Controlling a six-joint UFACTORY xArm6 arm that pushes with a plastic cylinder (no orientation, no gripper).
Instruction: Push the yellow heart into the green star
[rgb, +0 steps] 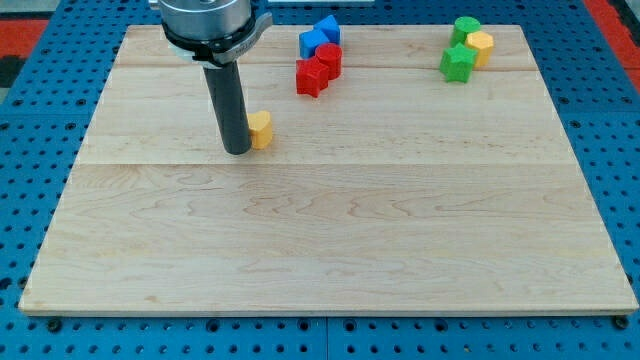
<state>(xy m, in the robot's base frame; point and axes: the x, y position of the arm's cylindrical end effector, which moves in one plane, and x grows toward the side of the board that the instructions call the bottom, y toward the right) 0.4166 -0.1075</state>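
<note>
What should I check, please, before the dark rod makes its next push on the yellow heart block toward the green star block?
1. My tip is against the yellow heart block, on its left and slightly below: ok.
2. The green star block is in sight, at the view's top right: ok.
3. Push line: the star lies right and upward of the heart, roughly opposite my tip: ok.
4. The straight path over the wooden board is free; the red blocks and blue blocks sit above it, probably far enough: ok.
5. The green cylinder block and yellow block crowd the star, so they may get bumped: not ok.
</note>
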